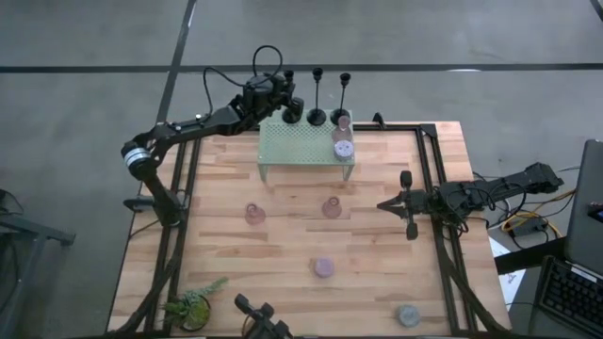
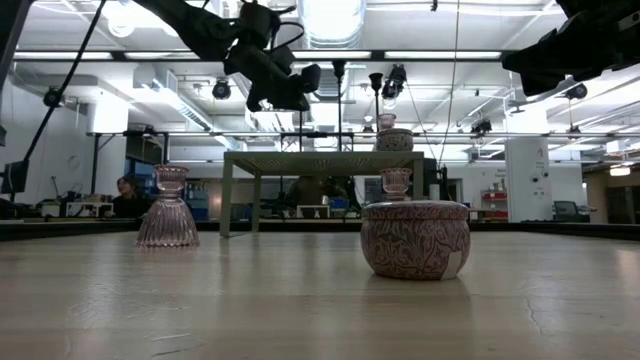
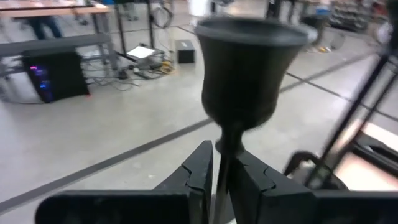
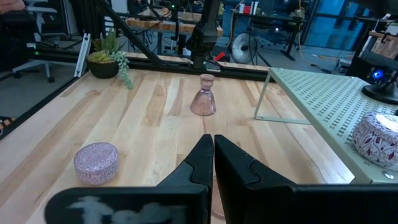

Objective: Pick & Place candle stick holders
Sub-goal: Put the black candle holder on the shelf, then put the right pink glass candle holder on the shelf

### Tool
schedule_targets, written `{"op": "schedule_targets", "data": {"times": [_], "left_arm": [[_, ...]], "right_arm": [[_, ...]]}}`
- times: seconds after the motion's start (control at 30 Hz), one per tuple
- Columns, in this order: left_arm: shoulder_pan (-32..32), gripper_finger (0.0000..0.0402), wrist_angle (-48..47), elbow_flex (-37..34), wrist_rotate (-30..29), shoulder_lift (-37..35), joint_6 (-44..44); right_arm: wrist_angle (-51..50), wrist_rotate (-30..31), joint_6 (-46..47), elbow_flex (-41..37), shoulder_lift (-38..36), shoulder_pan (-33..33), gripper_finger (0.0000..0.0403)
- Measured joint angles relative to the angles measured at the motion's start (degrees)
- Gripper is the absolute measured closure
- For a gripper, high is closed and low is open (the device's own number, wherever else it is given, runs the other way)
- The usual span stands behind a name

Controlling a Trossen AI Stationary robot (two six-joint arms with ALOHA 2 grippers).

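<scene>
- Nearest the front edge, a grey puck (image 1: pixel 408 315) and a lilac puck (image 1: pixel 323 267) stood unmoved, well apart from each other, beside a small potted plant (image 1: pixel 193 306) at the corner.
- Mid-table, two pinkish cups (image 1: pixel 254 214) (image 1: pixel 332 207) waited upright.
- The right gripper (image 1: pixel 384 202) hovered near the second cup, pressed together and empty.
- On the mesh rack (image 1: pixel 292 151) sat a patterned puck (image 1: pixel 343 148) and, just behind it, a third cup (image 1: pixel 341 121).
- At the rack's far edge the left gripper (image 3: pixel 224 162) stood around the thin stem of a black candle stick holder (image 3: pixel 245 68). Whether it gripped the stem or stood slack around it could not be told.
- Two more black holders (image 1: pixel 317 99) (image 1: pixel 345 99) stood in a row beside it.
- The step looked like setting that black holder down. Next came a clean release and a straight withdrawal, without tipping the tall stem.
- The table (image 1: pixel 283 282) was pale wood planking.
- Beyond lay grey concrete floor, benches, cables and ceiling lights, with a person (image 2: pixel 125 190) seated far off.
</scene>
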Motion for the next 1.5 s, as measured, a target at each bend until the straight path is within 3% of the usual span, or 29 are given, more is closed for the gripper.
{"op": "schedule_targets", "data": {"times": [0.3,0.7,0.97,1.33,1.5], "left_arm": [[-0.01,0.0347,-3.95,0.00,2.65,-0.18,2.84],[-0.27,0.0244,-13.72,0.02,2.45,-4.52,2.81],[-1.70,0.0239,-21.93,-0.74,2.74,-9.46,2.50],[-10.41,0.0239,-40.21,-0.85,13.10,-16.95,5.19],[-18.33,0.0239,-39.32,-0.94,13.73,-18.93,4.93]], "right_arm": [[-0.02,-0.01,0.01,0.00,0.00,-0.01,0.0394],[0.00,0.01,0.01,0.00,0.00,0.00,0.0394],[-0.02,0.00,0.01,0.01,0.01,0.00,0.0394],[0.01,-0.01,0.00,0.00,0.02,0.00,0.0394],[0.01,-0.02,0.01,0.00,0.02,0.00,0.0394]]}}
